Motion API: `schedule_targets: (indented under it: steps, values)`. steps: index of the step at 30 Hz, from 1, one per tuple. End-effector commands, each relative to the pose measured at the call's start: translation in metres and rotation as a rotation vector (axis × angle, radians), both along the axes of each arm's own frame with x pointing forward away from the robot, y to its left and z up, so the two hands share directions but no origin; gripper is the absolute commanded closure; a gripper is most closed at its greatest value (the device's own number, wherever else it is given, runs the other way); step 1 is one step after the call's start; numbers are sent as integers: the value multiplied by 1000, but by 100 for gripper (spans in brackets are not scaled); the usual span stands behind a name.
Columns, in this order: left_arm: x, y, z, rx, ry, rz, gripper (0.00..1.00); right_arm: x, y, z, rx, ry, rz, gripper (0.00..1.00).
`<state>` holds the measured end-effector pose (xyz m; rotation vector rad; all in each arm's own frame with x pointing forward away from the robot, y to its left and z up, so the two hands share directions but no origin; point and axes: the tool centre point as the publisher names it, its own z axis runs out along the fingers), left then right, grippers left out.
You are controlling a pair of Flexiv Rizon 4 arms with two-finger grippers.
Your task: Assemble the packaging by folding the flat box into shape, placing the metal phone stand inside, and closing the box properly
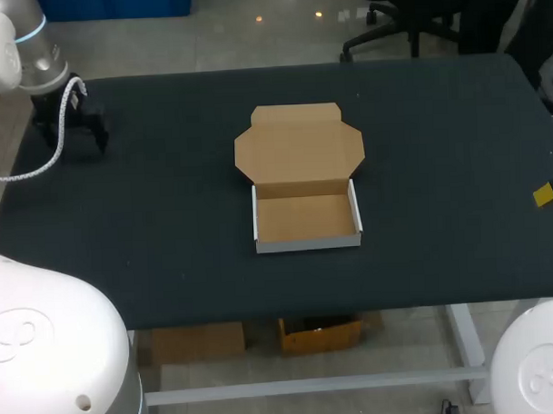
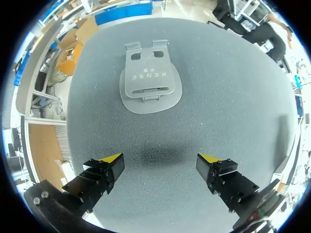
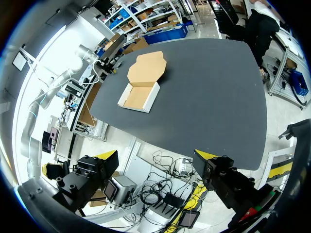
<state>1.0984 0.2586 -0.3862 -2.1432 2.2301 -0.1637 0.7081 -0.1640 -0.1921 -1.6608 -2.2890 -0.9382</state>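
Sitting near the middle of the dark bench point(image 1: 438, 147), the cardboard box point(image 1: 303, 183) is folded into a shallow tray with white outer walls and a brown inside. The tray's brown floor shows from wall to wall. Its lid stands open, tilted back and raised off the bench beyond the tray's rear wall, with angled tabs at both sides and a tuck flap at the far end. The metal phone stand point(image 2: 150, 80) is not in the box. It lies flat on the bench in the left wrist view, ahead of the left arm's fingers point(image 1: 72, 132) and apart from them. It is a grey plate with a rounded end, two cut-outs at the other end and a line of raised lettering across its middle. Those fingers are released, their yellow tips point(image 2: 111, 160) spread wide over bare bench, touching nothing. In the head view they hang over the bench's far left corner, well apart from the box, and the stand cannot be made out beneath them. Only a yellow tip of the right arm's fingers point(image 1: 544, 195) shows at the head view's right side. In the right wrist view they stand spread and released beyond the bench's edge, and the box lies well ahead of them.
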Motion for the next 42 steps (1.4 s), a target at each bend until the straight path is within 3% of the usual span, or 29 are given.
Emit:
schedule_targets:
  steps: [1,42]
  values:
    - [4,-1,-1,4,5,0,0,-1,0,1,-1,-1,-1,0]
    - [40,5,-6,21,-14,-19,0,-1,0,1,-1,-1,-1,0]
